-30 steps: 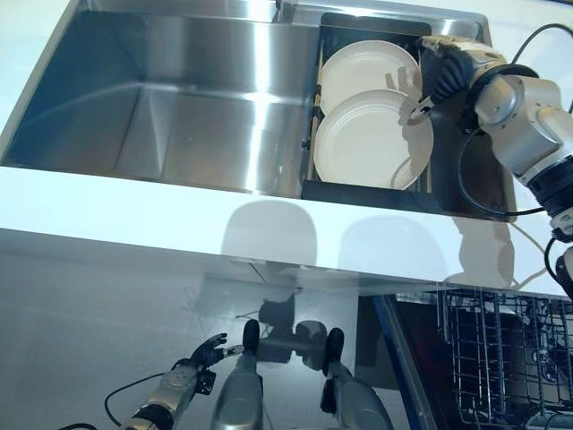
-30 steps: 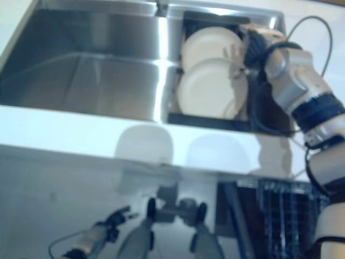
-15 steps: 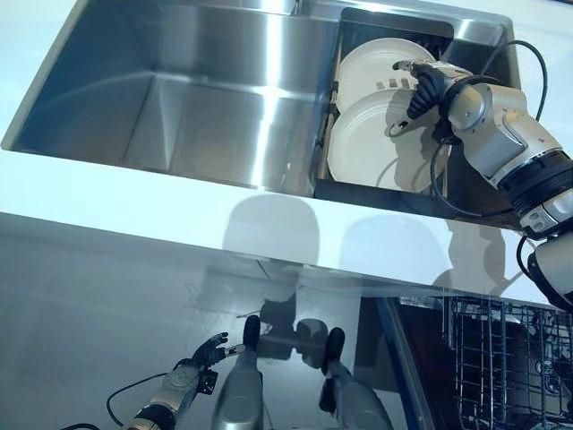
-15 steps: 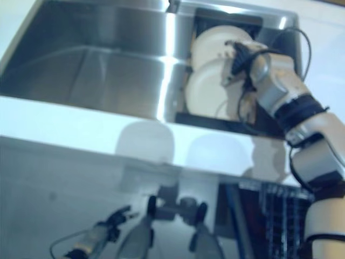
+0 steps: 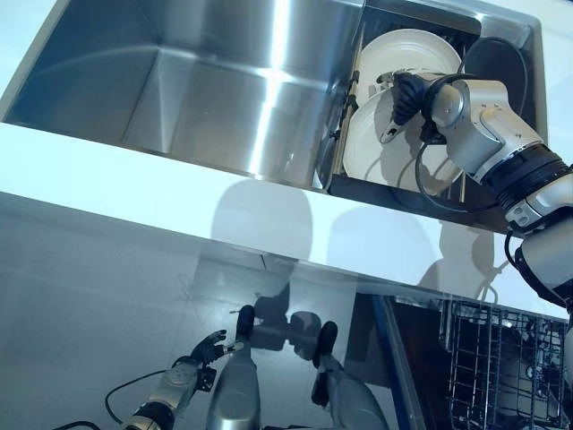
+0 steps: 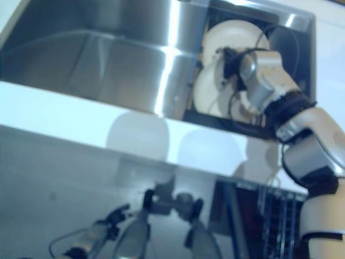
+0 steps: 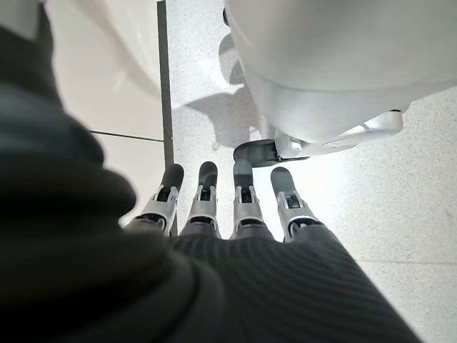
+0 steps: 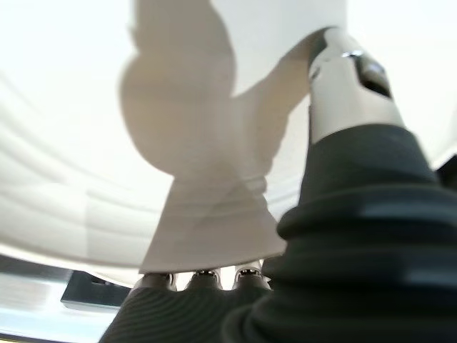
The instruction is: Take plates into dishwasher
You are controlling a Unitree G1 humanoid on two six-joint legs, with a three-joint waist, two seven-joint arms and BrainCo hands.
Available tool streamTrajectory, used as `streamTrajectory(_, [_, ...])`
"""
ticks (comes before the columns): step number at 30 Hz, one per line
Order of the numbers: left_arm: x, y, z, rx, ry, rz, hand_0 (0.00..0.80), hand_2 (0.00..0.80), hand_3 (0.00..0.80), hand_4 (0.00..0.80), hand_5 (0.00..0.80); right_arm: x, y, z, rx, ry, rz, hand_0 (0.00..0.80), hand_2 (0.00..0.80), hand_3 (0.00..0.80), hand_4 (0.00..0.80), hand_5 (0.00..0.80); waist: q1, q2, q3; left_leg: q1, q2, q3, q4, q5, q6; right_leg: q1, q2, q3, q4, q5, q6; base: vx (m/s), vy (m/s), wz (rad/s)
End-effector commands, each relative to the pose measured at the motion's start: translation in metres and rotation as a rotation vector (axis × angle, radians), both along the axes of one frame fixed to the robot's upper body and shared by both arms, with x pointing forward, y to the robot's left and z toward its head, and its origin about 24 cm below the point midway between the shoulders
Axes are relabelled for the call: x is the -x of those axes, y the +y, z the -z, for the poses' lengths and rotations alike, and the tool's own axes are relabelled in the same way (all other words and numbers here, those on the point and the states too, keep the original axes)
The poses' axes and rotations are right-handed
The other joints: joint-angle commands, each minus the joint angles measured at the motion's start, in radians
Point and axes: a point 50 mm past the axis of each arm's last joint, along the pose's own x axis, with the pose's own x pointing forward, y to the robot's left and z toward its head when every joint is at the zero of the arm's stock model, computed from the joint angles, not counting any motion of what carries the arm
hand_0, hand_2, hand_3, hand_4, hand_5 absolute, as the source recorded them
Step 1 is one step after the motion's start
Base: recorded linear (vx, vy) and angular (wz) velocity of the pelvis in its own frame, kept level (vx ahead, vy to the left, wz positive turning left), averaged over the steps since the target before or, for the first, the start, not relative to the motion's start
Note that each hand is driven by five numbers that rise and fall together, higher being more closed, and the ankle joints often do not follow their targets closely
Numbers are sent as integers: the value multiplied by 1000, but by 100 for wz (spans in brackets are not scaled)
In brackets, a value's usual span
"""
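Note:
Two white plates stand overlapping in a black rack (image 5: pixel 394 193) in the sink's right compartment, the far plate (image 5: pixel 407 52) behind the near plate (image 5: pixel 372 152). My right hand (image 5: pixel 408 93) lies across the two plates where they overlap. In the right wrist view a plate (image 8: pixel 107 143) fills the picture, with the thumb (image 8: pixel 344 100) laid on its face and its rim hiding the ends of the other fingers. My left hand (image 5: pixel 202 350) hangs low by the floor, open and empty, its fingers (image 7: pixel 243 200) straight.
The steel sink basin (image 5: pixel 179 90) lies left of the rack, with the white counter edge (image 5: pixel 134 179) in front of it. A loop of the arm's black cable hangs over the rack's right end. The open dishwasher's wire basket (image 5: pixel 501 363) is at the lower right.
The camera has shifted. My right hand has moved from the rack's right side leftward onto the plates. The left hand has stayed where it was.

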Motion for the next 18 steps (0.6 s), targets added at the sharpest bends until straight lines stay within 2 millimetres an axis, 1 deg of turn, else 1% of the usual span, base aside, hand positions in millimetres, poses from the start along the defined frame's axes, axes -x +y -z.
streamTrajectory(1, [-10, 2, -7, 11, -42, 3, 0, 0, 0, 0, 0, 4, -21, -25, 38, 41, 145, 0, 0, 0, 0, 0, 22, -35, 36, -13, -6, 27, -4, -8, 15, 3, -82, -23, 11, 33, 76, 0, 0, 0])
streamTrajectory(4, [-11, 2, -8, 12, -46, 0, 0, 0, 0, 0, 0, 4, -33, -15, 12, 122, 206, 0, 0, 0, 0, 0, 22, -35, 42, -12, -3, 29, -4, -6, 13, 4, -84, -22, 11, 35, 76, 0, 0, 0])
streamTrajectory(6, [-11, 2, -8, 11, -47, -1, 0, 0, 0, 0, 0, 4, -40, -10, 5, 155, 233, 78, 78, 78, 78, 78, 21, -35, 42, -11, -2, 29, -4, -6, 13, 4, -84, -21, 11, 35, 76, 0, 0, 0])
streamTrajectory(7, [-12, 3, -8, 11, -47, -1, 0, 0, 0, 0, 0, 4, -45, -8, 5, 173, 255, 223, 223, 223, 223, 223, 21, -35, 43, -10, -1, 30, -4, -5, 12, 5, -84, -20, 12, 35, 76, 0, 0, 0])
streamTrajectory(8, [-11, 3, -8, 11, -46, -1, 0, 0, 0, 0, 0, 4, -48, -7, 11, 174, 258, 489, 489, 489, 489, 489, 20, -35, 43, -9, -1, 31, -4, -5, 12, 5, -84, -19, 12, 35, 75, 0, 0, 0])
streamTrajectory(9, [-11, 3, -8, 12, -46, -1, 0, 0, 0, 0, 0, 4, -50, -7, 8, 170, 262, 800, 800, 800, 800, 800, 20, -34, 43, -8, 0, 31, -4, -5, 12, 7, -85, -19, 12, 34, 75, 0, 0, 0])
streamTrajectory(14, [-9, 5, -7, 2, -43, 0, 0, 0, 0, 0, 0, 5, -58, -14, 35, 110, 281, 800, 800, 800, 800, 800, 20, -39, 37, -4, 2, 32, -4, -6, 12, 11, -81, -13, 9, 35, 76, 0, 0, 0])
streamTrajectory(18, [-6, 7, -5, -7, -39, -2, 0, 0, 0, 0, 0, 7, -57, -33, 64, -15, 268, 800, 800, 800, 800, 800, 17, -43, 26, 2, 3, 31, -4, -8, 10, 19, -78, -9, 7, 33, 77, 0, 0, 0])
